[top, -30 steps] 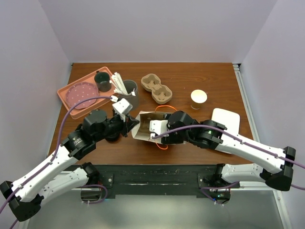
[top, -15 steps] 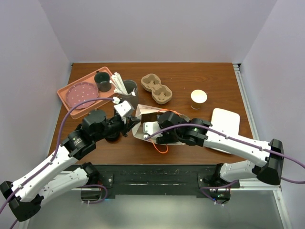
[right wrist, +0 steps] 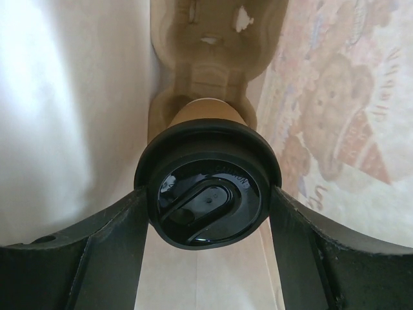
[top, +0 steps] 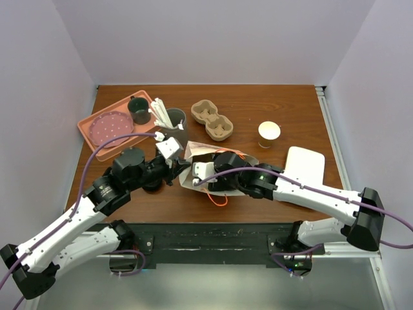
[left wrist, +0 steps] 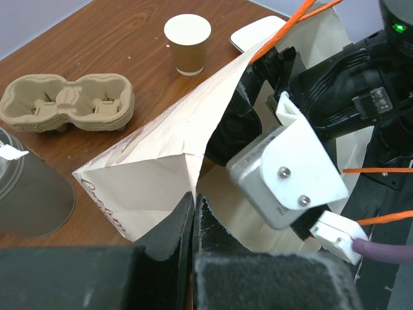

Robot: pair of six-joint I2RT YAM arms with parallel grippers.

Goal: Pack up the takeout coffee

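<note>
The takeout coffee (right wrist: 208,194), a tan cup with a glossy black lid, is held over a cardboard carrier (right wrist: 206,39) inside the paper bag (top: 193,165). My right gripper (right wrist: 208,194) is shut on it, a finger pressing each side of the lid. From above its fingers are hidden in the bag and only the wrist (top: 222,171) shows. My left gripper (left wrist: 193,203) is shut on the bag's left edge (left wrist: 161,155) and holds the mouth open.
A lidless paper cup (top: 269,134) stands back right and an empty cup carrier (top: 211,120) lies at the back middle. A pink tray (top: 87,126) carries a dark mug (top: 139,110). A grey tumbler of white utensils (top: 171,119) is beside the tray. A white lid-like piece (top: 304,165) lies to the right.
My right arm has slid left, pushing its wrist deeper into the bag's mouth. The left gripper has kept its hold on the bag's edge without moving.
</note>
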